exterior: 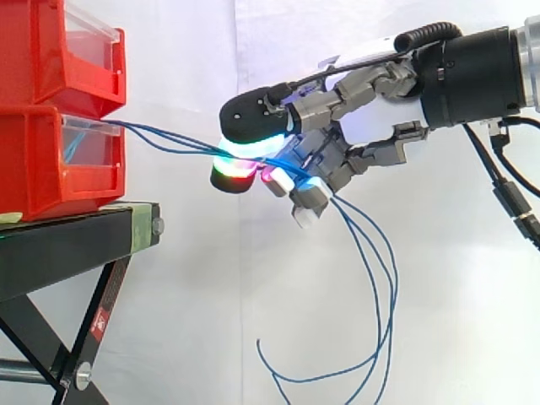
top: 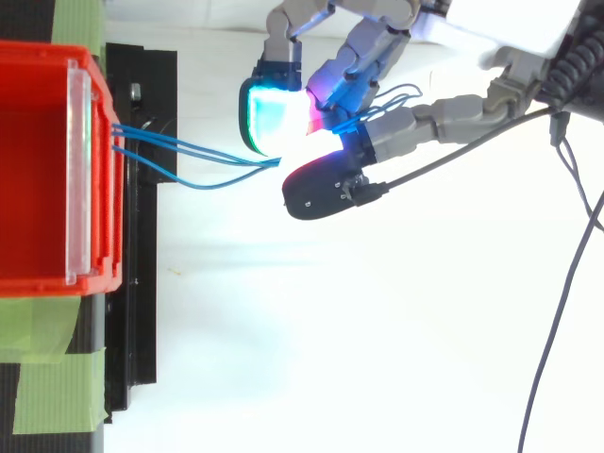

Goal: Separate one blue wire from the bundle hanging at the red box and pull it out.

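Several blue wires are pinched in the curled fingers of the hand at centre frame. One alone should be retained and drawn rightward, away from the red box at left.

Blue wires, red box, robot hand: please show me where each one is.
blue wires (top: pixel 198 148), top view, the stretch between box and robot hand.
red box (exterior: pixel 38 169), side view, its side wall.
robot hand (exterior: pixel 375 122), side view, its white palm.
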You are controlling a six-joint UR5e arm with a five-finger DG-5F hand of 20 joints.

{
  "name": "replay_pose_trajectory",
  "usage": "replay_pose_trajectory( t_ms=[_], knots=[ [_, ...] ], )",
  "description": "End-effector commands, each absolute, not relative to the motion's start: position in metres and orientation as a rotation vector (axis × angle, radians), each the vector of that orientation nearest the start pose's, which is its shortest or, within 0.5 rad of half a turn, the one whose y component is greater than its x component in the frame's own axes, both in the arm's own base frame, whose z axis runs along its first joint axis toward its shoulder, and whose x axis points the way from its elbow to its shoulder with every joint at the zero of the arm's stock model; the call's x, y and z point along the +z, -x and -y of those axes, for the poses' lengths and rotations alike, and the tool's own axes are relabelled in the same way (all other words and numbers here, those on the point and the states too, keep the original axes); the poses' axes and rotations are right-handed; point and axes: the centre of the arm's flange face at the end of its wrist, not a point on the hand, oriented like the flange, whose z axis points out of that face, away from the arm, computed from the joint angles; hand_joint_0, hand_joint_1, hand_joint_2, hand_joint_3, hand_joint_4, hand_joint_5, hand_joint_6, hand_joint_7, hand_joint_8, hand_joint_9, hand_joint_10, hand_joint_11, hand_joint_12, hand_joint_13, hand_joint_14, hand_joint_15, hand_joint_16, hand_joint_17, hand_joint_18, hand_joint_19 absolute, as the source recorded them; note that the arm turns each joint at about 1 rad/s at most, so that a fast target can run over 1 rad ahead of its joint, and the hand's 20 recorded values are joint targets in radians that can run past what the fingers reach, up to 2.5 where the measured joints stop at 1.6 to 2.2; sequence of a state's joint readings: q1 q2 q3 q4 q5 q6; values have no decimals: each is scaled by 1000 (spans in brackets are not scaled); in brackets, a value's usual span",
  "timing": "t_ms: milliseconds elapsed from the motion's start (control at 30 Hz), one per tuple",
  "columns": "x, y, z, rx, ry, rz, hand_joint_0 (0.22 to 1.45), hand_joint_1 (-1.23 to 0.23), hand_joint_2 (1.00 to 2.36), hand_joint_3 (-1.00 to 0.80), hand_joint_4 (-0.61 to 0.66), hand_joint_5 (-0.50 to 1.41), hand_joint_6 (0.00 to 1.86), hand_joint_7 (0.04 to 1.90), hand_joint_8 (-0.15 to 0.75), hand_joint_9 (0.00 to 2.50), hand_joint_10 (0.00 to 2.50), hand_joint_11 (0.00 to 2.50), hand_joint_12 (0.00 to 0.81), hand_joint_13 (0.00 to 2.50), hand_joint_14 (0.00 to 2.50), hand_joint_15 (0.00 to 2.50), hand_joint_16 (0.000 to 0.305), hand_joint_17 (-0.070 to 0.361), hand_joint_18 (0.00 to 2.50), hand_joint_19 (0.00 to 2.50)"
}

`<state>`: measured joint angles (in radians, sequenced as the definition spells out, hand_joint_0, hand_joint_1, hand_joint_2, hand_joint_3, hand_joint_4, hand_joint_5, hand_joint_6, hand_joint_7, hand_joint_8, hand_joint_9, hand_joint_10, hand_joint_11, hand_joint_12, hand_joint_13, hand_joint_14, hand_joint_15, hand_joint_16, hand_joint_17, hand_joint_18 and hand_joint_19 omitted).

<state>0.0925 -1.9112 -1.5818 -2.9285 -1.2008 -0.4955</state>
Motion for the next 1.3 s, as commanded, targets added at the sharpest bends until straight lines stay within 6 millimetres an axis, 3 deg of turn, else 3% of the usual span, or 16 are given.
replay_pose_trajectory(
  t_ms=[0, 500, 933, 1267],
  knots=[
    [317, -602, 114, 538, -1037, -1384, 498, -609, 1002, -469, 208, -204, 896, 960, 376, 1144, 18, 1209, 465, 1298, 20, 1216, 64, 143, 990, 756],
    [317, -601, 113, 540, -1039, -1382, 483, -625, 1001, -484, 217, -203, 892, 965, 385, 1146, 16, 1202, 468, 1301, 21, 1212, 65, 147, 1002, 749],
    [318, -602, 113, 573, -1070, -1361, 591, -689, 1013, -340, 183, -195, 898, 1014, 354, 1168, 18, 1233, 430, 1298, 24, 1224, 57, 129, 974, 759],
    [317, -602, 111, 634, -1133, -1323, 506, -627, 1000, -492, 212, -199, 903, 989, 381, 1166, 17, 1223, 459, 1313, 21, 1228, 62, 141, 1004, 755]
  ],
)
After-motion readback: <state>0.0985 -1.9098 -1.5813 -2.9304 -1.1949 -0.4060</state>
